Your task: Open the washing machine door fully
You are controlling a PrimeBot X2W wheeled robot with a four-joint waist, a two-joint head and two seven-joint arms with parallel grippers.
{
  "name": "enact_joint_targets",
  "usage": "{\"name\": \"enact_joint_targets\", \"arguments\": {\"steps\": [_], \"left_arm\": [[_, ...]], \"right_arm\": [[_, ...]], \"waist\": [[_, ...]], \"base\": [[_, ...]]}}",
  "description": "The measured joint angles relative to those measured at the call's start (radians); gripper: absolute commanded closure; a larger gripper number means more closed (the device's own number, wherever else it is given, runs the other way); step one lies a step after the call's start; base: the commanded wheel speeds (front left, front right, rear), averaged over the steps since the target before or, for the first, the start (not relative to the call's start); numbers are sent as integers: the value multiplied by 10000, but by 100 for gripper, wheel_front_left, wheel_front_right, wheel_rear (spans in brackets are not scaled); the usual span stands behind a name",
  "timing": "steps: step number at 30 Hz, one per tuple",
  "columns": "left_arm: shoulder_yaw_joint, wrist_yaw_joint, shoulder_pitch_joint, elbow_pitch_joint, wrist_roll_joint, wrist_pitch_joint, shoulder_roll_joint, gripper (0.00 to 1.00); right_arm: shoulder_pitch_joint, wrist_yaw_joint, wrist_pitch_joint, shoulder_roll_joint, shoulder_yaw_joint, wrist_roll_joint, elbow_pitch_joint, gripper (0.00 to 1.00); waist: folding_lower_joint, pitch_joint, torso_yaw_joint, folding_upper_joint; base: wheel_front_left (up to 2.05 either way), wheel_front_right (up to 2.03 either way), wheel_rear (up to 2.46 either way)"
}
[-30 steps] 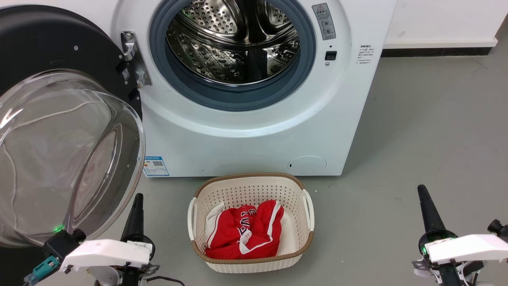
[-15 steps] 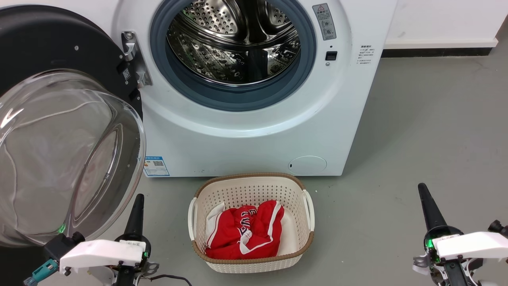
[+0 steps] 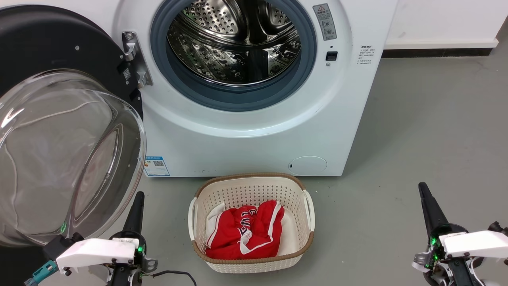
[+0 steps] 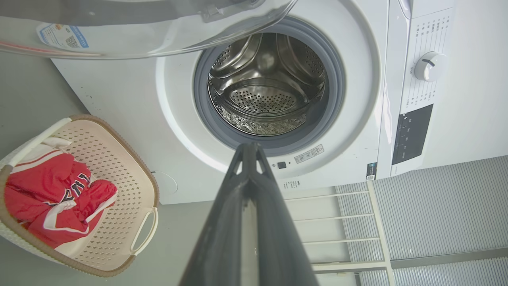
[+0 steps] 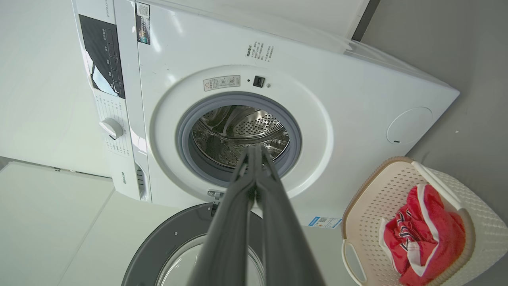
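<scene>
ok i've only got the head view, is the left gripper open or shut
Observer: Shut. The left wrist view shows the left gripper with its fingers pressed together at the tip.
Operator: and the right one
Observer: Shut too. In the right wrist view the right gripper has its fingers together.
Operator: what's above the top of my frame
Observer: On the machine, a control strip with a white dial and a dark display.
</scene>
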Motion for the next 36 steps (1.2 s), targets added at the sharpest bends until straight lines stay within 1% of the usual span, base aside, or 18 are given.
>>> {"name": "enact_joint_targets", "arguments": {"steps": [22,36], "left_arm": [[132,-94,-90,171,-1766,430,-12,100],[203,-155,-203,274,-2704,646,-19,100]], "right_arm": [[-203,0,430,8,-153,1720,222,100],[-335,0,652,21,-242,2644,345,100]], "waist": [[0,-11,25,0],[0,-17,40,0]], "base": [[0,0,0],[0,0,0]]}}
